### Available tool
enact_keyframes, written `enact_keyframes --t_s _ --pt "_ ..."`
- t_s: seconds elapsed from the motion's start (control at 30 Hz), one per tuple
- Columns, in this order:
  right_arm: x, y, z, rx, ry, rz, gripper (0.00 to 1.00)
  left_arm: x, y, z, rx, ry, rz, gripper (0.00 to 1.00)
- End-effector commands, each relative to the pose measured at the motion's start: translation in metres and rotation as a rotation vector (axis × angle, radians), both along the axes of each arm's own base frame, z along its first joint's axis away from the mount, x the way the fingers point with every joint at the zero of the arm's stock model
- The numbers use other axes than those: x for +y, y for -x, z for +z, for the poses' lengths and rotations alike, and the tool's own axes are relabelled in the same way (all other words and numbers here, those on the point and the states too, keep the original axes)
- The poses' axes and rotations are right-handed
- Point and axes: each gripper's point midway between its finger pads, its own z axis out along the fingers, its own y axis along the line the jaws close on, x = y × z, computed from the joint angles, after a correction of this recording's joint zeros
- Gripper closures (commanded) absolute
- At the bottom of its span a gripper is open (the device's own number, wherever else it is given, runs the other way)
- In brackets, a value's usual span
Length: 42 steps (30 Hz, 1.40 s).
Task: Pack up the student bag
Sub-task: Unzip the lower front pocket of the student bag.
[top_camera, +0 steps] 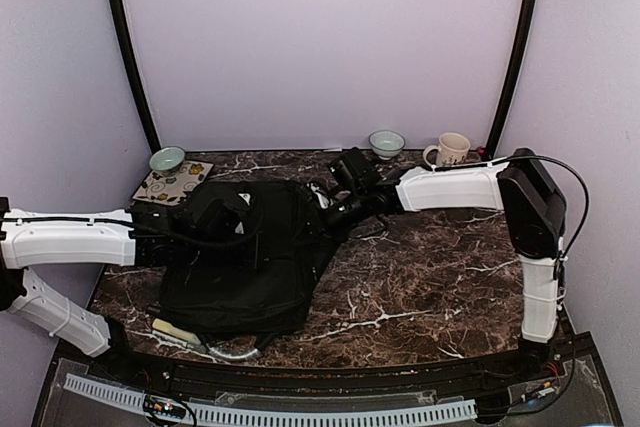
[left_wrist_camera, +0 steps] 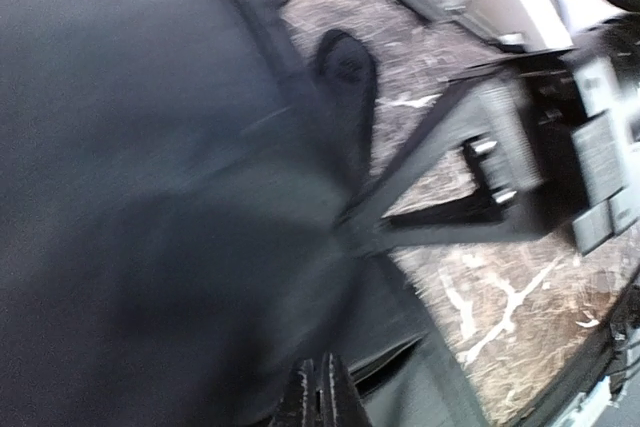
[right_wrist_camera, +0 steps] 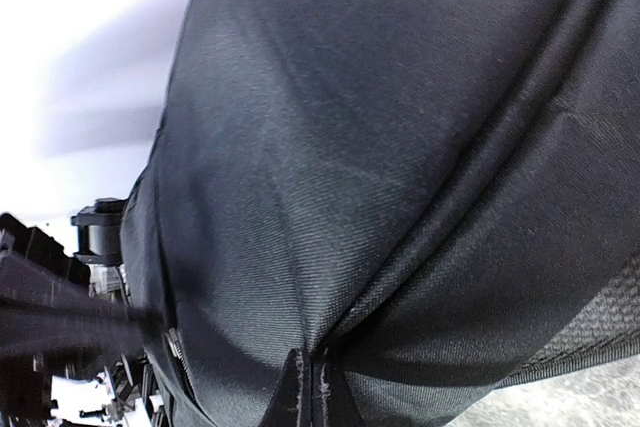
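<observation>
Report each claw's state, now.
Left claw: closed, at the bag; whether it grips fabric cannot be told.
Right claw: closed, pinching bag fabric.

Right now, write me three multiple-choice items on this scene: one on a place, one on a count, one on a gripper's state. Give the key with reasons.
1. Where does the mug stand on the table?
A. at the back right
B. at the back left
C. at the near edge, between the arm bases

2. How many bowls are on it?
A. one
B. two
C. four

3. What is the right gripper doing?
A. hanging open above the table
B. shut on the mug's handle
C. shut, pinching fabric of the student bag

Key:
1 A: the cream mug sits near the right back corner.
2 B: one bowl stands at the back left and one at the back middle.
3 C: the right wrist view shows black cloth drawn into the closed fingertips.
</observation>
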Motion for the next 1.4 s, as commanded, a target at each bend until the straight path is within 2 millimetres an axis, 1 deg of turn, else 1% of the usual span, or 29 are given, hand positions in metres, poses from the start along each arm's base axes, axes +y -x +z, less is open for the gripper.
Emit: enact_keyframes --t_s 0.0,0.23,0.43,0.5,0.57,0.67,0.8,0.93,1.13,1.2,1.23,1.3,1.37 --pt "-0.034 -0.035 -0.005 -0.079 0.093 -0.138 1.0 0.05 0.014 -0.022 0.059 -0.129 0.096 1.0" --pt "-0.064 -0.041 -0.001 -0.113 0.134 -0.165 1.0 0.079 0.018 -0.031 0.085 -0.163 0.164 1.0" --pt "-0.104 -0.061 0.003 -0.152 0.177 -0.238 1.0 0.095 0.013 -0.029 0.089 -0.151 0.194 1.0" --pt "-0.112 -0.066 0.004 -0.157 0.171 -0.256 1.0 0.097 0.011 -0.028 0.09 -0.144 0.196 1.0" --pt "-0.113 -0.067 0.005 -0.163 0.157 -0.242 1.0 0.09 0.01 -0.026 0.083 -0.118 0.165 1.0" --pt "-0.108 -0.071 0.009 -0.182 0.148 -0.219 1.0 0.074 0.008 -0.024 0.078 -0.061 0.114 1.0" --pt "-0.106 -0.081 0.011 -0.207 0.167 -0.227 1.0 0.054 0.001 -0.024 0.079 -0.018 0.078 1.0" --pt "-0.101 -0.093 0.013 -0.231 0.172 -0.233 1.0 0.032 -0.016 -0.016 0.045 -0.003 0.043 1.0" --pt "-0.102 -0.117 0.022 -0.26 0.171 -0.274 1.0 0.001 -0.051 0.005 -0.01 0.007 -0.005 1.0" --pt "-0.106 -0.125 0.024 -0.271 0.174 -0.3 1.0 -0.005 -0.062 0.01 -0.02 0.007 -0.008 1.0" --pt "-0.108 -0.128 0.024 -0.275 0.176 -0.31 1.0 -0.005 -0.066 0.009 -0.018 0.003 -0.004 1.0" --pt "-0.117 -0.134 0.022 -0.281 0.199 -0.341 1.0 -0.002 -0.072 0.011 -0.013 -0.011 0.02 1.0" --pt "-0.126 -0.138 0.022 -0.282 0.209 -0.365 1.0 0.005 -0.072 0.011 -0.015 -0.022 0.043 1.0"
